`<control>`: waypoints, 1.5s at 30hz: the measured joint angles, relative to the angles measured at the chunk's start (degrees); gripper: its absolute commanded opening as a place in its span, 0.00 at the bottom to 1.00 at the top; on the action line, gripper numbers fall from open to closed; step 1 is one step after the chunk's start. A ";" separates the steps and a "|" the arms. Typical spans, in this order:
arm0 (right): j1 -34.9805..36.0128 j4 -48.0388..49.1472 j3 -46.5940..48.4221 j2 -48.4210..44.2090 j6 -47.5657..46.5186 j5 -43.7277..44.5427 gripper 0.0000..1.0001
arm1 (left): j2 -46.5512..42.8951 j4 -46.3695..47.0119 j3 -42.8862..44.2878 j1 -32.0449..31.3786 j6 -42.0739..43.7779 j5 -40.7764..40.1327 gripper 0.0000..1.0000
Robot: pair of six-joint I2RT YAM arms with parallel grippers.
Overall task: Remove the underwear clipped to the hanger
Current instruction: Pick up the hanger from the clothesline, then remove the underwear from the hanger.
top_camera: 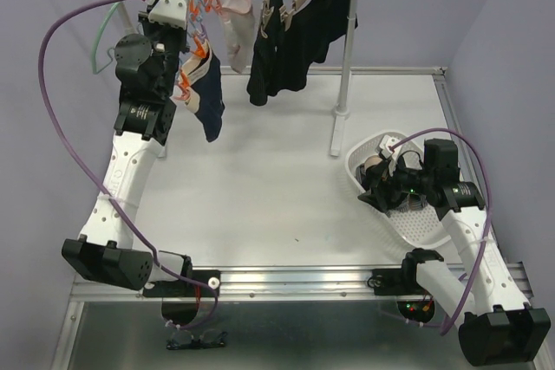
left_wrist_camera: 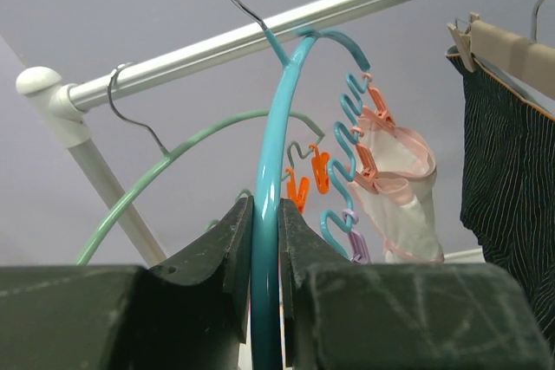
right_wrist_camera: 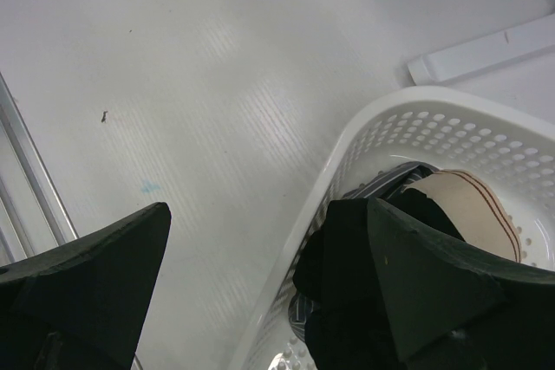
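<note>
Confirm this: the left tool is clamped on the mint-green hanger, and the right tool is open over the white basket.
Wrong hanger. The left wrist view shows the left tool clamped on the teal hanger, not the mint-green hanger. The right tool is open over the white basket.

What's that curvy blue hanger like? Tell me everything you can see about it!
The blue hanger is a big smooth curved arc, plastic by its look, with a thin wire hook at its top by the silver rail. Its inner edge is wavy and carries little pegs: orange pegs, pink pegs and a lilac peg. The pink ones hold pale pink-white underwear. The left gripper is shut on the arc's lower part, a dark finger on each side.
</note>
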 measured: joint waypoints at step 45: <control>-0.04 -0.04 -0.76 -0.81 -1.64 -2.12 1.00 | -49.51 -19.12 -45.86 0.00 -23.41 15.19 0.00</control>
